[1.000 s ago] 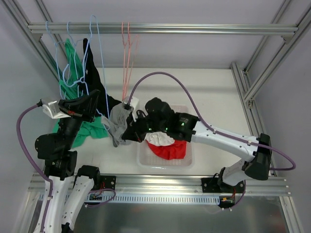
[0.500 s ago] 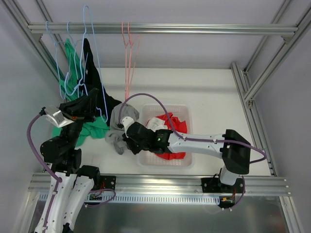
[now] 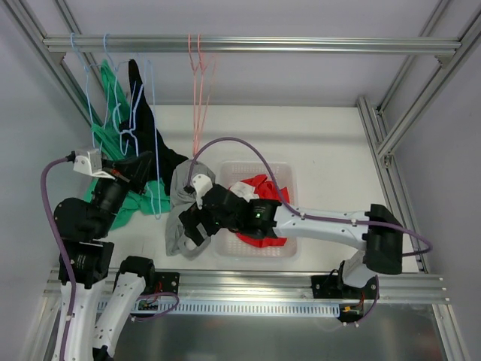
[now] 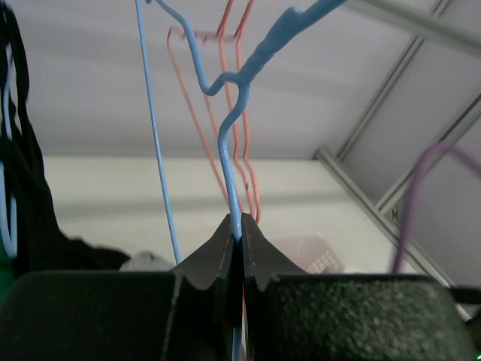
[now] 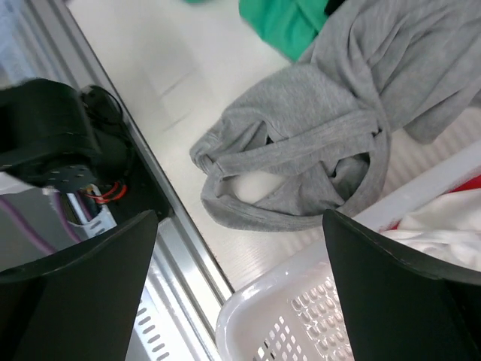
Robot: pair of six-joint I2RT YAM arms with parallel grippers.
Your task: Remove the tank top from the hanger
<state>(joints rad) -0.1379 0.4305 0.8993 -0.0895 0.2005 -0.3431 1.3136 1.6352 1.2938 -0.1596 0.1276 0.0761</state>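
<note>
My left gripper (image 4: 240,229) pinches the thin blue wire hanger (image 4: 229,150); my right gripper (image 5: 240,263) gapes wide above the crumpled grey fabric tank top (image 5: 316,143). It looks free, so next I lift clear.

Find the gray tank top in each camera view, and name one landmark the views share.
Top external: gray tank top lies crumpled on the table, just left of the white basket.
Left wrist: not clearly in it; the left gripper is shut on the blue hanger.
Right wrist: centre to upper right.
Shared landmark: the white basket.
</note>
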